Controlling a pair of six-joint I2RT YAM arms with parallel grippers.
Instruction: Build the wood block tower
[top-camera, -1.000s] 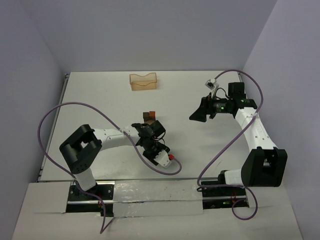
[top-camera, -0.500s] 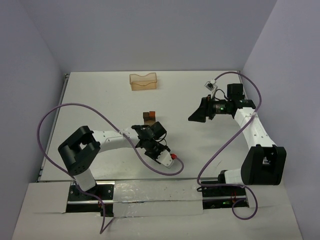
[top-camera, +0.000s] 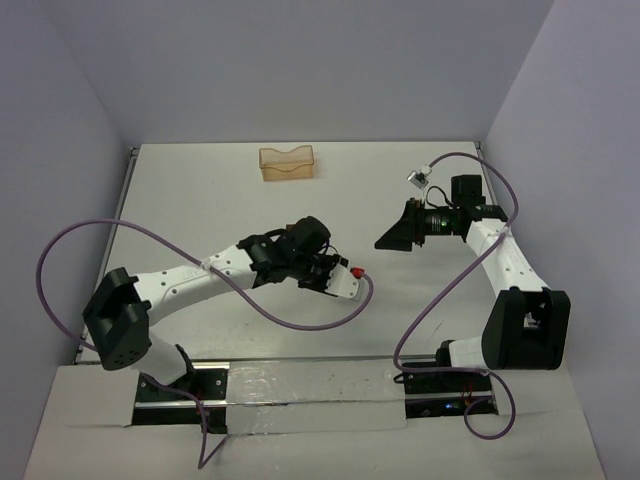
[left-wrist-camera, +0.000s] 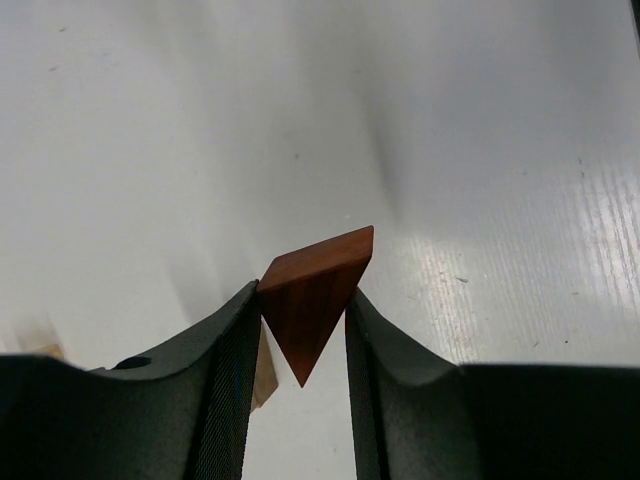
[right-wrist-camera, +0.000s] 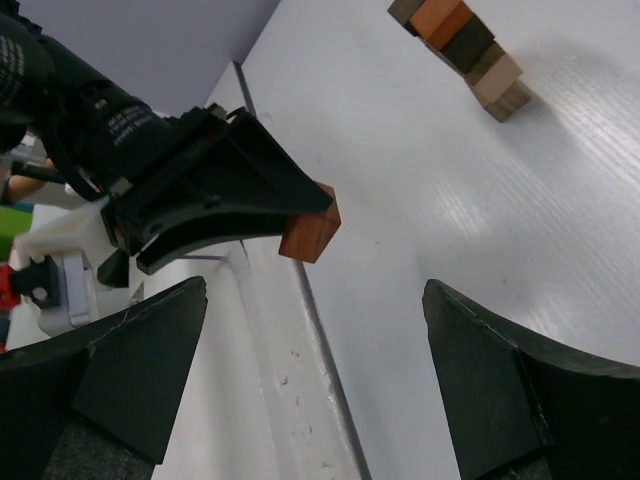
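My left gripper (left-wrist-camera: 305, 300) is shut on a reddish-brown triangular wedge (left-wrist-camera: 315, 285) and holds it point-down above the table. The right wrist view shows that gripper (right-wrist-camera: 285, 215) with the wedge (right-wrist-camera: 310, 232) at its tip, off the surface. The wood block tower (right-wrist-camera: 460, 45), a stack of tan, dark and orange-brown blocks, stands apart from it. In the top view the left gripper (top-camera: 303, 243) covers the tower's spot. A sliver of tan block (left-wrist-camera: 265, 368) shows behind my left finger. My right gripper (top-camera: 392, 234) is open and empty, facing the left gripper.
A pale orange translucent tray (top-camera: 287, 162) stands at the back of the table. The left arm's purple cable (top-camera: 300, 322) loops over the near middle. The right arm's cable (top-camera: 430, 310) hangs at the right. Walls close in the left, back and right sides.
My left arm has stretched away from the front and to the right, carrying the wedge up and toward the tower. The right gripper has shifted only slightly.
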